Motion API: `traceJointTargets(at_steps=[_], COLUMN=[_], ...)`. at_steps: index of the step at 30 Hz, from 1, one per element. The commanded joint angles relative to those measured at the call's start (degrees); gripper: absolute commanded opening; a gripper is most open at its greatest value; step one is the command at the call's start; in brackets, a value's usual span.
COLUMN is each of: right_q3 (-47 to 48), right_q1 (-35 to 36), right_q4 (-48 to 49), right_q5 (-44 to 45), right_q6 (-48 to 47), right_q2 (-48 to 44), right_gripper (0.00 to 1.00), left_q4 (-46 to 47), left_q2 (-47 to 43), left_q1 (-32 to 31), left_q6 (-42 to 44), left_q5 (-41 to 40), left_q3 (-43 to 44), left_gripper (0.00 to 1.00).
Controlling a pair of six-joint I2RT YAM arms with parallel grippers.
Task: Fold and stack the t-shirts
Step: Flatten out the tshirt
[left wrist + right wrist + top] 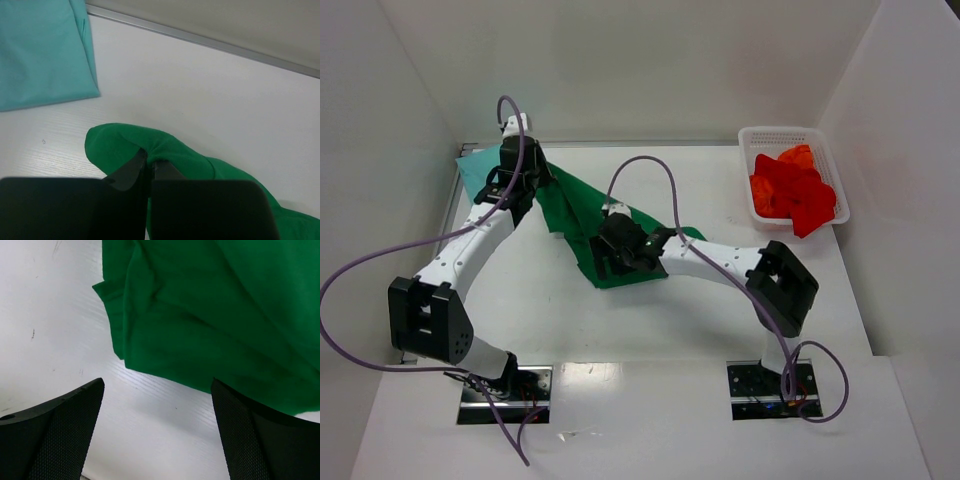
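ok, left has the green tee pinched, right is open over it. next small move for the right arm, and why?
Probably ease the right gripper forward and down onto the loose edge of the dark green t-shirt, then close. Its jaws stand wide over the table, the cloth edge just ahead, while the left gripper is shut on a fold at the other end.

Looks like a robotics lab test cell. Boxed in by bare white panels (620, 60) around a white table (740, 210), with a left arm (470, 245) and a right arm (720, 262) bolted to metal base plates (535, 385) at the near edge. Draped with loose purple cables (645, 158).
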Motion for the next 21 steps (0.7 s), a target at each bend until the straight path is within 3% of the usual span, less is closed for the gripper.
traceJointTargets(at_steps=[1,10,21], right_q3=[2.42,3.28,5.32], right_q1=[1.54,4.62,5.14], right_q4=[2.48,2.48,2.48], right_q5=[2.28,2.89,6.7], right_q6=[-0.01,0.09,0.33], right_q2=[3.3,6.44,9.54], right_gripper=[0.89,0.86,0.75], left_q4=[3.44,2.92,2.92], left_q2=[0.09,0.09,0.09], left_q1=[0.84,1.37,1.37], left_q6=[-0.66,-0.66,-0.66], left_q5=[0.28,0.81,1.34], left_q3=[-0.66,-1.19,-1.71], left_gripper=[0.0,0.0,0.0])
